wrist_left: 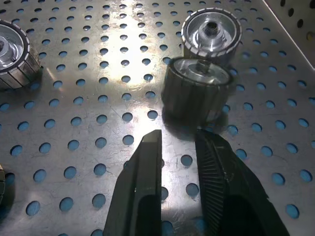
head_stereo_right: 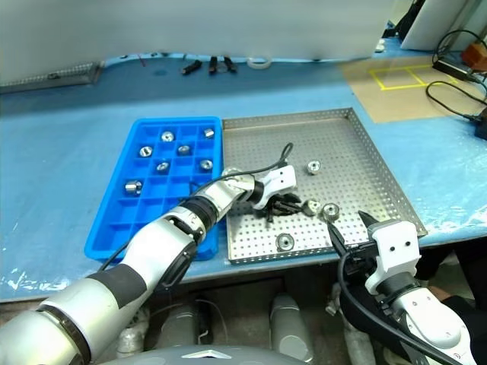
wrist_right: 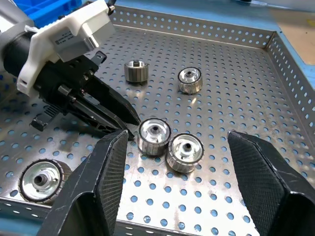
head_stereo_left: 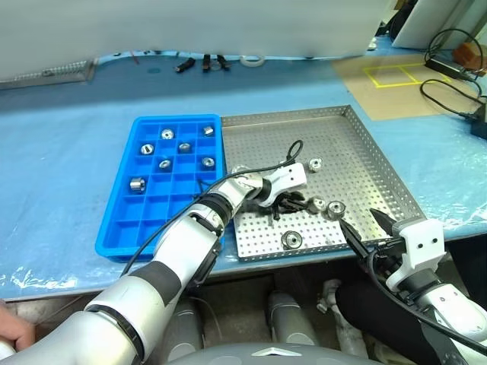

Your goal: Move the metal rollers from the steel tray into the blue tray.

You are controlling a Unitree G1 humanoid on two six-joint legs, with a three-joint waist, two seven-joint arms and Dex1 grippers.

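The left end effector (head_stereo_left: 295, 203) reaches low over the middle of the steel tray (head_stereo_left: 358, 148), its two black fingers (wrist_left: 142, 182) drawn together with nothing between them. The nearest of the metal rollers (wrist_left: 197, 93) stands just past its tips, apart from them, and a second roller (wrist_left: 211, 32) touches that one on its far side. The right end effector (wrist_right: 172, 196) hovers at the tray's near edge, spread wide and empty.

The rollers look like solid machined metal: stiff, dense for their size, and not at all fragile. Their polished end faces would likely be slippery, while the ribbed outer wall should give the finger pads something to bite. My judgement is that the best hold is across that wall, one finger on each side, with the roller standing on its flat end. The two touching rollers may nudge each other when one is pinched, and any roller tipped onto its side would roll.

The worktop (head_stereo_left: 61, 160), covered in pale blue sheet, carries both containers side by side. The steel tray, the larger, has a perforated floor and low rims; five rollers can be counted on it, including a lone one near its front edge (head_stereo_left: 291, 239). The blue tray (head_stereo_left: 122, 228) has seven rollers showing, each in its own square compartment in the far half, and the near rows are vacant.
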